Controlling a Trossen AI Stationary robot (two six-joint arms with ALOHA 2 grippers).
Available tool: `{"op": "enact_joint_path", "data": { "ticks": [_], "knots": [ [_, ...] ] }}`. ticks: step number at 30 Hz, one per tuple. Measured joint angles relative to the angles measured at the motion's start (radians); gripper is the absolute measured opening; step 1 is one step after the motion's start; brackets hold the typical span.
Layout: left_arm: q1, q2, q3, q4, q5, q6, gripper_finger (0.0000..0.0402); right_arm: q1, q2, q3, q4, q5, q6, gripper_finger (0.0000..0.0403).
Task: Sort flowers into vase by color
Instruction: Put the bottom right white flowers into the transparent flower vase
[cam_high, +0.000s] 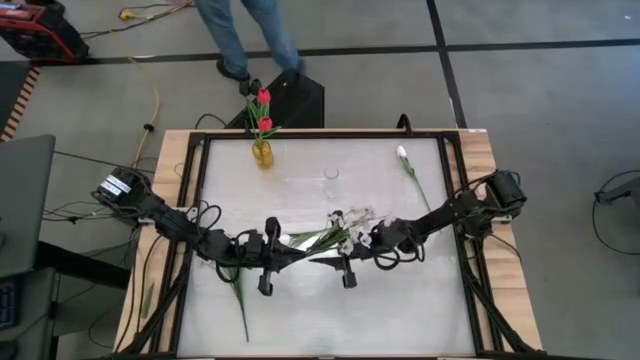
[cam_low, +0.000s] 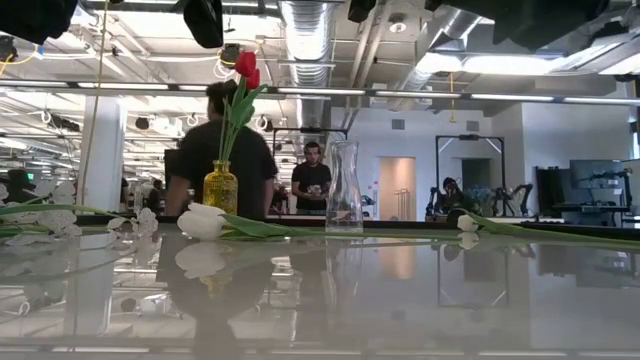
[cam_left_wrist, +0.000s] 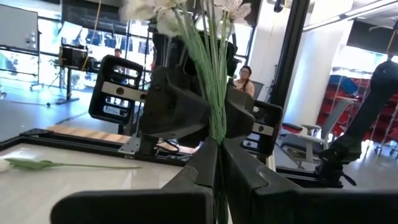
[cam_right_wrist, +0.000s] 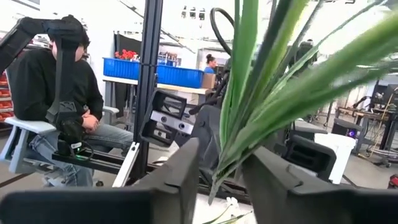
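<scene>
Both arms meet at the middle of the surface (cam_high: 420, 300), sharing one bunch. Your left gripper (cam_left_wrist: 217, 163) has its jaws closed on the thin stems of the white sprig bunch (cam_left_wrist: 208, 74); the blossoms stand above the jaws in the left wrist view. Your right gripper (cam_right_wrist: 221, 163) has its jaws part open, straddling the long green leaves (cam_right_wrist: 273, 81) of that bunch; whether they actually pinch the leaves, can't tell.

Step in hand, as I judge it: a hand-over or re-grip of the bunch. Do it well:
- Keep the left jaws closed until the right ones are firmly on stems, not just loose leaves, which will likely slip.
- Close the right jaws lower down, near the stems, then release the left.
- Lift clear of the surface before travelling, since the leaves trail.

The clear vase (cam_high: 331, 180) stands empty toward the far edge, centre. The yellow vase (cam_high: 262, 153) with red flowers (cam_high: 264, 110) sits at the far edge, left of it, so white likely belongs in the clear one. Enter stems-first, upright.

Still lying loose: a white tulip (cam_high: 404, 158) toward the far right corner and a stem (cam_high: 240, 300) near the near left edge.
</scene>
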Motion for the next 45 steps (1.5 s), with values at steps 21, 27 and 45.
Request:
{"op": "enact_joint_path", "data": {
  "ticks": [21, 27, 45],
  "knots": [
    [-0.024, -0.174, 0.000, -0.337, -0.201, 0.026, 0.0186, -0.032, -0.258, 0.000, -0.513, 0.120, 0.083, 0.0032],
    [-0.037, -0.301, 0.000, -0.566, -0.223, -0.075, 0.0205, -0.167, -0.469, 0.000, -0.715, 0.211, 0.056, 0.0029],
    [-0.037, -0.265, 0.000, -0.669, -0.236, -0.169, 0.0206, -0.569, -0.534, 0.047, -0.975, -0.030, 0.164, 0.0030]
  ]
}}
